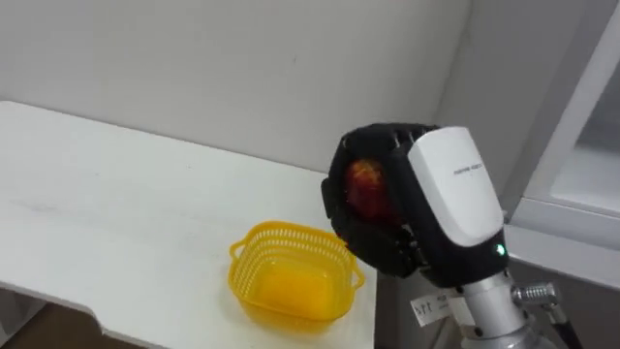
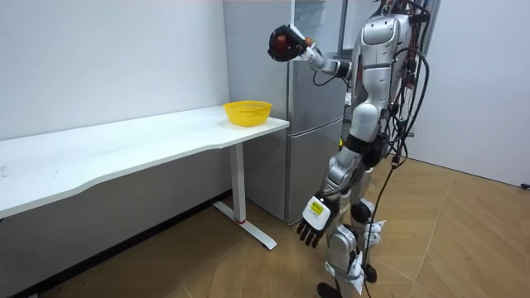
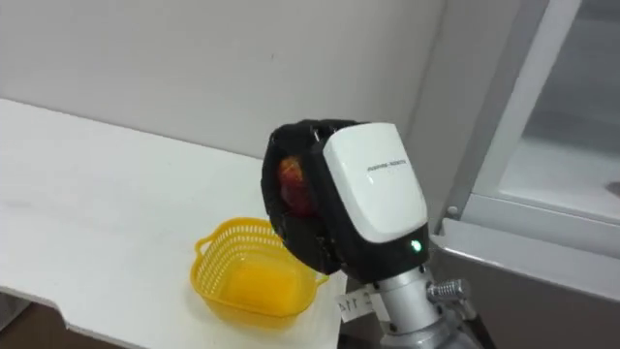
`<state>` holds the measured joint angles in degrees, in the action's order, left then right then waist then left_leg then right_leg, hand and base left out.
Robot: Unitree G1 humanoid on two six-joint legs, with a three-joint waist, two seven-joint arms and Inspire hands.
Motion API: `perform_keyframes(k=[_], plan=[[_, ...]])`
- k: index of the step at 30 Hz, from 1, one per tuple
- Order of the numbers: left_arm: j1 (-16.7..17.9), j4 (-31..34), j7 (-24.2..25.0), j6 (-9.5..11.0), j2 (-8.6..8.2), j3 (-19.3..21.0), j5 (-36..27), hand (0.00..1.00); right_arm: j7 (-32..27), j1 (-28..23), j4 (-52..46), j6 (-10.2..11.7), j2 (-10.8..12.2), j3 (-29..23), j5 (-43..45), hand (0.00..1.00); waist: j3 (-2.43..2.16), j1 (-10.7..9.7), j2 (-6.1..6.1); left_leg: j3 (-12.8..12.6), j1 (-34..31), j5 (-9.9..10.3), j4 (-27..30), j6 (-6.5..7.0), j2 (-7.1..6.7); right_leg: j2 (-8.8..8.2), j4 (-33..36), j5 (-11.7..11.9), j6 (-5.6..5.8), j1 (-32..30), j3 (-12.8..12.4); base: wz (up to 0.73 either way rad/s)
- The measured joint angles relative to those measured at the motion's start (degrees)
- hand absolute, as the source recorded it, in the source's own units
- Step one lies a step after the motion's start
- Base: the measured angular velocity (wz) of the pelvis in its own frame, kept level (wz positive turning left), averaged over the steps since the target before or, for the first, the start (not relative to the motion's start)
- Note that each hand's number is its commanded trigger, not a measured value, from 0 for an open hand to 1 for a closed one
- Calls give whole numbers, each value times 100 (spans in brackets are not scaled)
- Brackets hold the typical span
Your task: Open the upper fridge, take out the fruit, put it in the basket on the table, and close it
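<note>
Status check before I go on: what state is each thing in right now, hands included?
Right hand: shut on the red fruit, raised higher than the basket.
Red fruit: held in that hand, off the table.
Yellow basket: upright on the white table, empty.
Left hand: open, hanging at the robot's side, holding nothing.
Fridge: lower door shut; upper part looks open, partly hidden.

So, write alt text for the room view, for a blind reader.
A robot beside a fridge holds a red fruit up in its right hand, near a yellow basket at a white table's end. Its left hand hangs open.
</note>
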<state>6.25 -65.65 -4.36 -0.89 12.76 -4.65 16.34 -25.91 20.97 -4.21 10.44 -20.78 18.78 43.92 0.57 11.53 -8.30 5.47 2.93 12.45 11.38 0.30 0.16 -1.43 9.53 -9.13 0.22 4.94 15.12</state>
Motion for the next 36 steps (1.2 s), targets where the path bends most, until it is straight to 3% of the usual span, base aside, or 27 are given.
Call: perform_keyframes(k=[2,4,6,12,14,18,27,31,34,36], plan=[[-3,-8,-2,2,23,5,-2,0,38,42,270,-20,-58,-4,1,100,-1,16,-41,102,-34,-1,33,1,-18,-15,0,0,0,1,99,23],[-2,-71,-3,12,54,1,-94,0,50,44,484,-36,-143,56,-3,100,1,157,-92,114,-17,-2,32,0,-17,-12,6,-1,1,9,83,5],[60,-112,-3,18,104,7,-217,0,97,76,765,-39,-226,133,-18,100,40,299,-158,116,-21,-4,33,-3,-9,-7,4,-3,4,3,82,-6],[272,-65,48,4,229,49,-213,0,307,486,1579,-179,-326,476,1,100,60,346,-344,207,-93,-11,39,-16,-15,-14,4,-9,14,-9,242,9],[281,-57,104,-1,244,48,-213,0,350,497,1603,-178,-376,495,9,100,46,391,-376,261,-135,-12,48,-17,-20,-15,4,-9,14,-13,286,14],[262,36,193,1,245,48,-209,0,355,498,1706,-176,-411,531,7,100,22,500,-412,326,-145,-13,47,-18,-30,-18,4,-10,16,-13,285,10],[212,4,404,-5,245,38,-215,0,474,504,1987,-177,-414,682,10,100,20,607,-454,402,-176,-21,48,-4,-59,-42,-4,-14,21,-13,325,4],[204,-75,426,-70,245,49,-214,0,542,697,2392,-222,-413,691,4,100,30,608,-461,429,-234,-29,58,8,-82,-60,-11,-17,26,-17,354,5],[173,-77,486,-150,249,62,-214,0,617,889,2648,-386,-413,691,-125,100,40,626,-471,431,-274,-29,85,8,-95,-63,-69,-16,26,-22,370,0],[180,-74,504,-167,244,67,-212,0,618,1045,2798,-426,-413,690,-150,100,67,632,-470,431,-294,-29,130,7,-98,-60,-90,-16,26,-29,373,0]])
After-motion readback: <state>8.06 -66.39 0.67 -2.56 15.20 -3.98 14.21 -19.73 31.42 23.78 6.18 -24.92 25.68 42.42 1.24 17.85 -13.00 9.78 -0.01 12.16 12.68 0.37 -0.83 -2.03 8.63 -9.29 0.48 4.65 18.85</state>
